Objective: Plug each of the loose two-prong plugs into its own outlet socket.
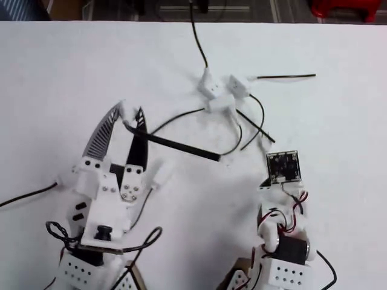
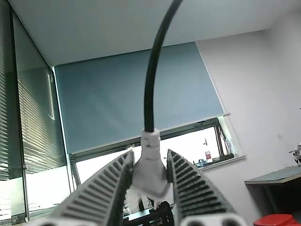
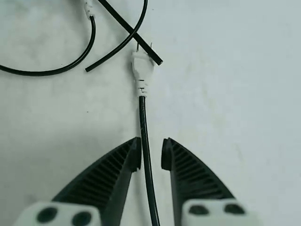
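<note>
My left gripper (image 1: 130, 115) is raised and tilted back, shut on a white two-prong plug (image 2: 149, 170); the plug's black cord (image 1: 175, 145) runs stiffly off to the right. In the left wrist view the fingers (image 2: 110, 186) clamp the plug's body. A second white plug (image 3: 141, 66) lies flat on the table, its cord (image 3: 146, 155) passing between the slightly parted fingers of my right gripper (image 3: 150, 148), which hangs just above it. White outlet sockets (image 1: 219, 90) cluster at the table's middle back.
Another white plug (image 1: 161, 173) lies beside the left arm. Loose black cords (image 1: 257, 124) loop between the sockets and the right arm. A short cord (image 1: 284, 76) lies at the back right. The table (image 1: 72, 66) is white.
</note>
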`<state>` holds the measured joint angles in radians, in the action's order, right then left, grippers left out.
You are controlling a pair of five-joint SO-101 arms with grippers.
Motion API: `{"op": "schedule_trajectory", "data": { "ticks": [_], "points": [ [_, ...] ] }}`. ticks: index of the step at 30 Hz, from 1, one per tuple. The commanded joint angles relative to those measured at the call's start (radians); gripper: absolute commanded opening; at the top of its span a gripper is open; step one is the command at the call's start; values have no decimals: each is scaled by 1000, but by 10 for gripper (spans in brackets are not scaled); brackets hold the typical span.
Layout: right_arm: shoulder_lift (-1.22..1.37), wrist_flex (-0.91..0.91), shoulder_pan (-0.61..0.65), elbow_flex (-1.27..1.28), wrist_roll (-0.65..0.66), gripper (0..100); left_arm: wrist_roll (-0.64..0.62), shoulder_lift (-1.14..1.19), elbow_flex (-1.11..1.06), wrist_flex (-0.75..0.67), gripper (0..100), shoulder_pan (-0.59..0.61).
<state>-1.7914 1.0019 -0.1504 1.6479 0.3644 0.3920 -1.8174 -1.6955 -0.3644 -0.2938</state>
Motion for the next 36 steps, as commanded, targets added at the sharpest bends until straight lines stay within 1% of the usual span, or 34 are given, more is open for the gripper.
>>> {"op": "schedule_trajectory", "data": {
  "ticks": [1, 11, 13, 16, 19, 24, 27, 28, 30, 36],
  "points": [
    [-7, 5, 5, -6, 11, 81, -2, -7, 3, -9, 24, 4],
    [-7, 7, 5, -3, 12, 80, 0, -8, 3, 9, 24, -1],
    [-7, 7, 5, -3, 12, 80, 0, -8, 3, -84, 24, -10],
    [-7, 5, 7, -3, 12, 80, -2, -8, 3, -292, 24, -50],
    [-7, 4, 7, -3, 12, 80, -6, -8, 3, -493, 23, -114],
    [-7, 2, 7, -3, 12, 80, -8, -8, 3, -707, 22, -232],
    [-7, 2, 7, -3, 12, 80, -3, -8, 3, -793, 22, -275],
    [-7, 2, 5, -3, 12, 80, -2, -8, 3, -804, 23, -280],
    [-7, 2, 5, -3, 12, 80, -2, -8, 3, -783, 23, -278],
    [-7, 4, 4, -3, 12, 80, 0, -8, 3, -624, 24, -277]
  ]
}}
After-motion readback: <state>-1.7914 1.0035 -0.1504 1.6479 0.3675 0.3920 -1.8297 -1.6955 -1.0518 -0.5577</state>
